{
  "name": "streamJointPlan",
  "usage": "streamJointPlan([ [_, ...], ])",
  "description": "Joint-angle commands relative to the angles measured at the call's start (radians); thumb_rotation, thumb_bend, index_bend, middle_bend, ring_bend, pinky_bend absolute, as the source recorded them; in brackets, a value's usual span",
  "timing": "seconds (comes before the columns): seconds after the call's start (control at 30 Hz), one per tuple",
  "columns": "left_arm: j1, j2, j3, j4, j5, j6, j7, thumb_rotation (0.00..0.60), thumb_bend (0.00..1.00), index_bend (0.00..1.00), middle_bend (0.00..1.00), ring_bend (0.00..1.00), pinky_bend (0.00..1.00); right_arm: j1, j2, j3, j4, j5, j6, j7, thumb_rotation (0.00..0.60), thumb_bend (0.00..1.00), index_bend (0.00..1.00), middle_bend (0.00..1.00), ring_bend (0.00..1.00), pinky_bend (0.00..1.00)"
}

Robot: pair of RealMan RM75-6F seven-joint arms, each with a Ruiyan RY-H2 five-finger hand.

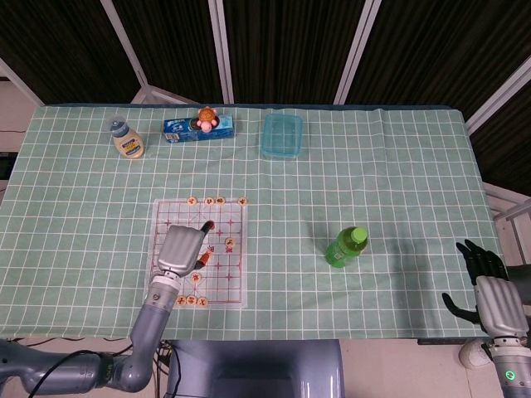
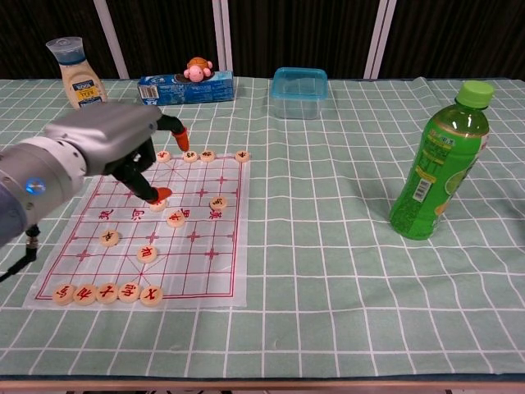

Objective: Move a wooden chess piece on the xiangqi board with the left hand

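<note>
The xiangqi board (image 2: 205, 271) (image 1: 224, 282) lies at the table's front left, with round wooden pieces in a far row (image 2: 207, 155), a near row (image 2: 107, 293) and a few scattered mid-board. My left hand (image 2: 107, 148) (image 1: 181, 249) hovers above the board's left half with its orange-tipped fingers (image 2: 182, 131) spread and nothing held. One piece (image 2: 157, 205) lies on the board just under the thumb tip; another piece (image 2: 175, 218) sits beside it. My right hand (image 1: 485, 290) hangs off the table's right edge, fingers apart and empty.
A green bottle (image 2: 440, 164) (image 1: 346, 246) stands right of the board. Along the far edge are a sauce bottle (image 2: 78, 78), a blue box (image 2: 184, 88) with a monkey toy on it, and a clear blue container (image 2: 299, 80).
</note>
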Motion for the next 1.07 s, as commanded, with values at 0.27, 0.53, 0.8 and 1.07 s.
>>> streamJointPlan([
  [0.27,0.177,0.205,0.131,-0.101,0.199,0.136,-0.195,0.6,0.14,0.07,0.28,0.25,0.37,0.0,-0.001,-0.002,-0.002,-0.001,-0.002,-0.006,0.6,0.36,0.0,0.0,0.0,0.0],
  [0.53,0.289,0.279,0.208,-0.023,0.28,0.181,-0.325,0.6,0.04,0.0,0.03,0.03,0.16,0.002,-0.003,-0.004,0.004,-0.008,0.0,-0.017,0.6,0.36,0.0,0.0,0.0,0.0],
  [0.8,0.38,0.332,0.263,0.121,0.403,0.23,-0.461,0.6,0.03,0.0,0.0,0.0,0.1,0.003,-0.005,-0.005,0.006,-0.009,-0.001,-0.02,0.6,0.36,0.0,0.0,0.0,0.0],
  [1.07,0.437,0.336,0.246,0.206,0.442,0.256,-0.544,0.6,0.03,0.0,0.0,0.0,0.09,0.003,-0.005,-0.005,0.008,-0.009,-0.001,-0.02,0.6,0.36,0.0,0.0,0.0,0.0],
])
